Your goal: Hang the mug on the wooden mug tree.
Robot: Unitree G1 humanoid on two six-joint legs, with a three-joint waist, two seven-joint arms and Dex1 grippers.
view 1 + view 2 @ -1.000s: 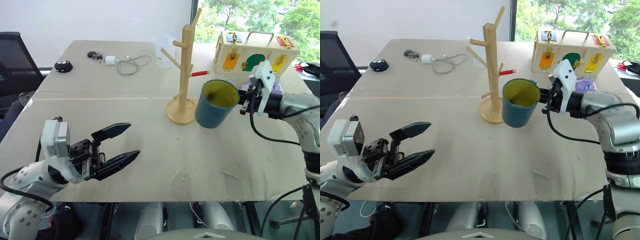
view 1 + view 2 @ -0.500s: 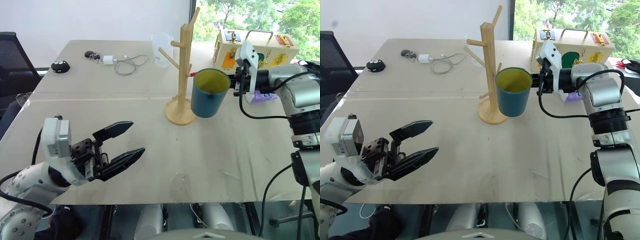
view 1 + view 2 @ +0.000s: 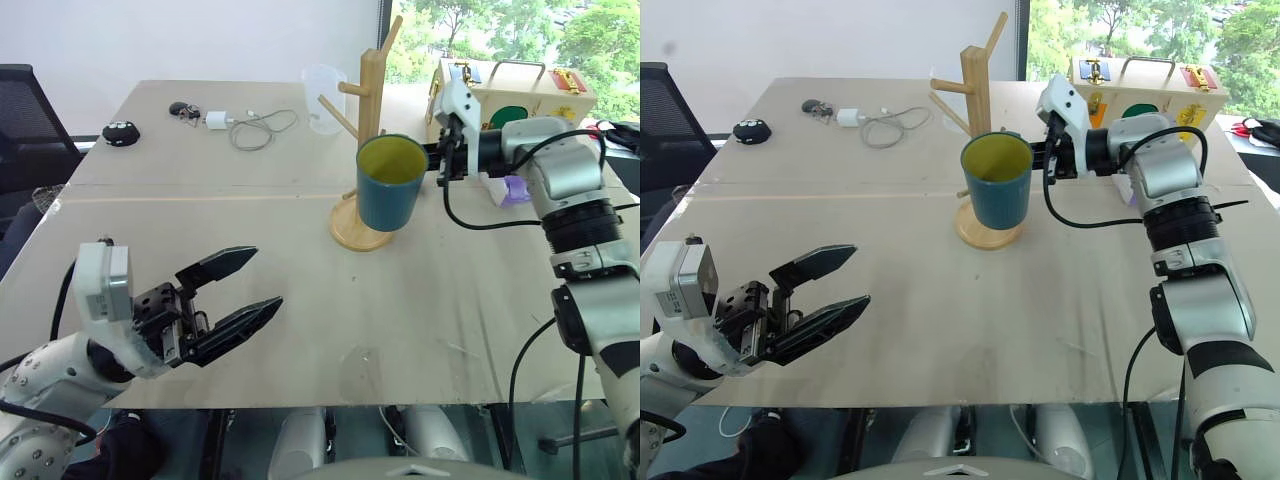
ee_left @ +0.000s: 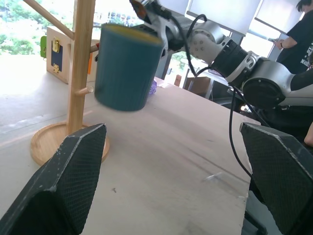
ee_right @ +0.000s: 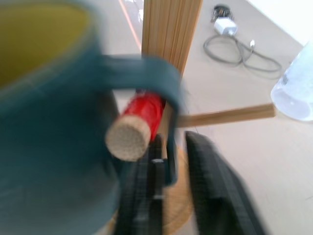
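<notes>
1. The mug (image 3: 391,183) sits at centre frame in the head views, upright, yellow inside showing, off the table (image 3: 300,280), right against the tree (image 3: 366,150).
2. In the right wrist view a peg's end pokes through the mug's handle (image 5: 146,73); the peg's tip (image 5: 128,137) faces the camera.
3. The right gripper (image 5: 168,166) has its fingers on either side of the handle; whether they still clamp it cannot be told.
4. The left gripper (image 3: 232,297) hangs at lower left with its fingers spread wide, holding nothing.
5. A jug (image 3: 322,97), cable (image 3: 262,126) and latch box (image 3: 515,105) lie at the far edge.
</notes>
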